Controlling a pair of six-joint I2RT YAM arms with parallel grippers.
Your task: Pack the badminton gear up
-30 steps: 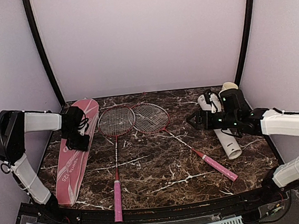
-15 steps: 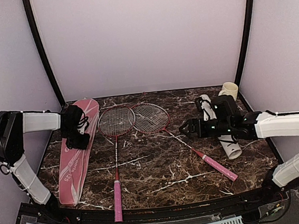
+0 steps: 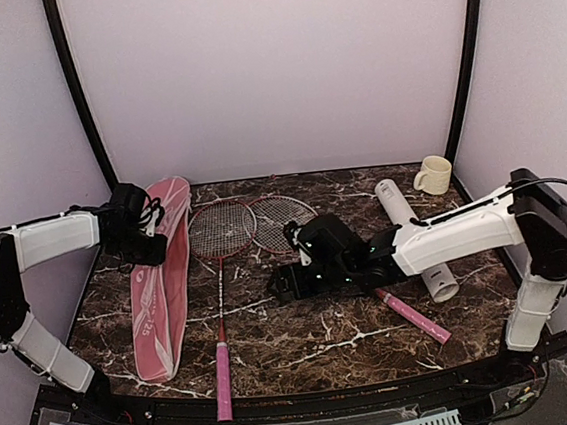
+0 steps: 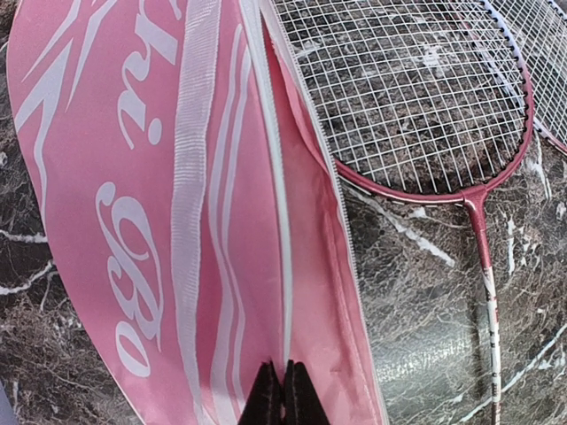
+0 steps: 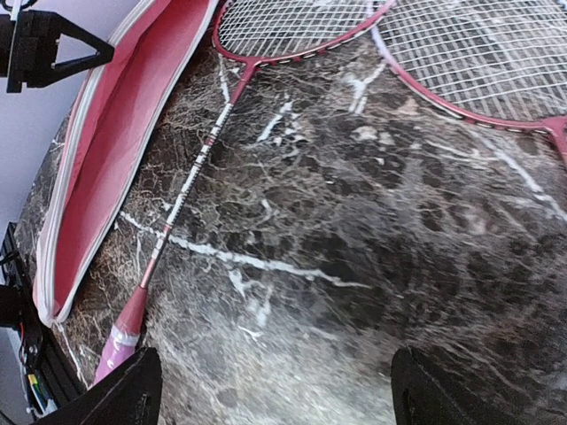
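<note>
The pink lettered racquet cover (image 3: 160, 290) lies at the left, its zip edge lifted. My left gripper (image 3: 149, 247) is shut on that white-piped edge (image 4: 282, 336), as the left wrist view shows. Two red-rimmed racquets lie with their heads side by side at the back: the left racquet (image 3: 221, 229) has its pink handle (image 3: 222, 374) at the front edge, and the right racquet (image 3: 284, 218) runs back-left to front-right. My right gripper (image 3: 282, 285) hovers open over bare marble between their shafts, holding nothing (image 5: 275, 394). The white tube (image 3: 417, 245) lies at the right.
A cream mug (image 3: 433, 175) stands in the back right corner. The right arm lies across the right racquet's shaft. Black uprights and pale walls close in the marble table (image 3: 305, 336). In the right wrist view the left racquet's shaft (image 5: 190, 177) runs beside the cover (image 5: 115, 133).
My right arm has swung left from over the tube to the table's middle. My left gripper has shut on the cover's edge and lifted it, opening the cover so its inside shows.
</note>
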